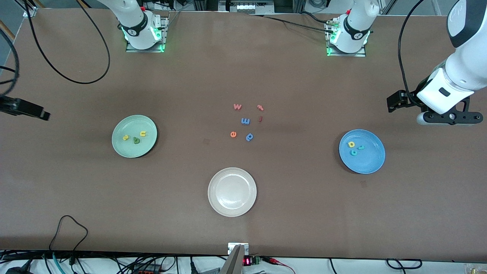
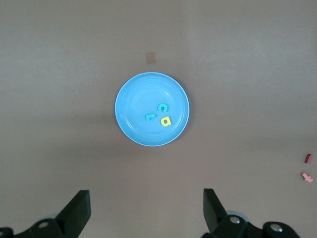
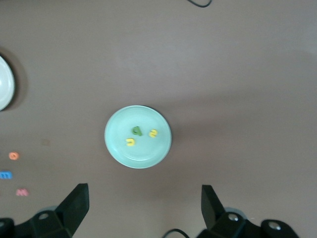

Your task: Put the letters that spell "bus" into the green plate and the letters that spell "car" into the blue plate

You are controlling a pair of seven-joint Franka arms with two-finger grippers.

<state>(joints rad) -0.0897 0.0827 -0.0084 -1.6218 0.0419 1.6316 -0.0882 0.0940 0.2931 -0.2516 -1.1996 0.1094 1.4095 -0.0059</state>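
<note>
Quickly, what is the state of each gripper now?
Left gripper: open, holding nothing, above the blue plate.
Right gripper: open, holding nothing, above the green plate.

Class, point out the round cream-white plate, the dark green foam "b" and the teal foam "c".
Round cream-white plate (image 1: 215,182), front view, rim.
Dark green foam "b" (image 1: 136,140), front view, its middle.
Teal foam "c" (image 2: 162,107), left wrist view, its curve.

The b, u, s (image 1: 134,137) lie in the green plate (image 1: 125,150); c, a, r (image 1: 354,148) in the blue plate (image 1: 371,160).

cream-white plate (image 1: 232,192) nearest the front camera, loose foam letters mid-table: orange e (image 1: 233,134), blue m (image 1: 245,121), pink w (image 1: 237,106)
</note>
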